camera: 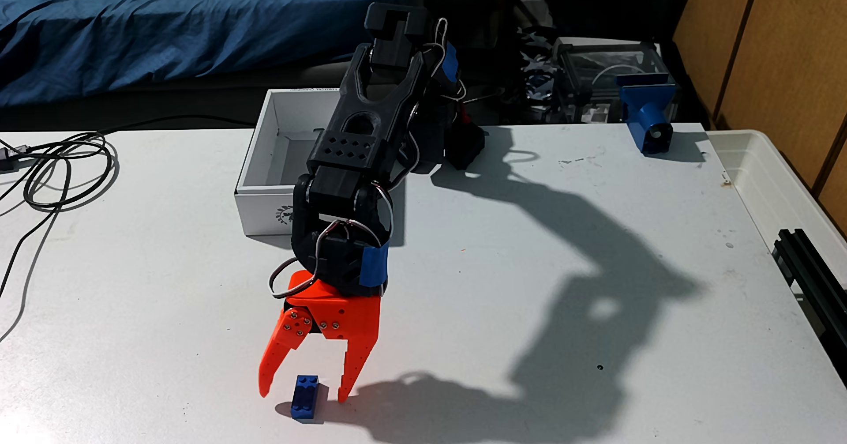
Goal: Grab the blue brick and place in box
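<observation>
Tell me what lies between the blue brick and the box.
In the fixed view, the open orange claw and the black arm above it span the stretch from the blue brick to the box.

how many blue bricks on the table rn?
1. The blue brick lies on the table near its front edge, between the open orange fingers of the gripper. The arm covers part of the box, so its inside is partly hidden.
</observation>
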Robot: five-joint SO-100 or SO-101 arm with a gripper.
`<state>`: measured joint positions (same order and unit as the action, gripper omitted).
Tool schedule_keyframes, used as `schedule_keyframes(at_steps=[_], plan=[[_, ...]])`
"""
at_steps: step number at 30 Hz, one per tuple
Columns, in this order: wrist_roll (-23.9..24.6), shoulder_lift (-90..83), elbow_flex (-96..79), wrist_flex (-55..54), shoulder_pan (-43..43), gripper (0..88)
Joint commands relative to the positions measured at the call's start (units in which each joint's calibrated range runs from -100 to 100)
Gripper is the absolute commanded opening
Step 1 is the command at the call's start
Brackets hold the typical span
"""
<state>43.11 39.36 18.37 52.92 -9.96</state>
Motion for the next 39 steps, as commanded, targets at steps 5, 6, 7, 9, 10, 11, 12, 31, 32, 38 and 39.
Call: schedule_keyframes(at_steps=[5,6,7,9,10,11,12,31,32,38,39], plan=[[0.2,-0.2,1.8,0.3,-0.1,25.8],[0.3,-0.2,1.8,0.3,-0.1,25.8],[0.3,-0.2,1.7,0.3,-0.1,25.8],[0.8,-0.2,1.6,0.4,-0.3,25.8],[0.9,-0.2,1.5,0.4,-0.4,25.6],[1.0,-0.2,1.5,0.5,-0.6,24.9],[1.0,-0.2,1.5,0.6,-1.0,23.6],[1.2,-0.3,1.8,1.5,-1.5,18.1],[1.2,-0.4,1.8,1.5,-1.7,18.1],[1.2,-0.4,1.8,1.6,-2.0,18.1],[1.2,-0.4,1.8,1.6,-2.0,18.1]])
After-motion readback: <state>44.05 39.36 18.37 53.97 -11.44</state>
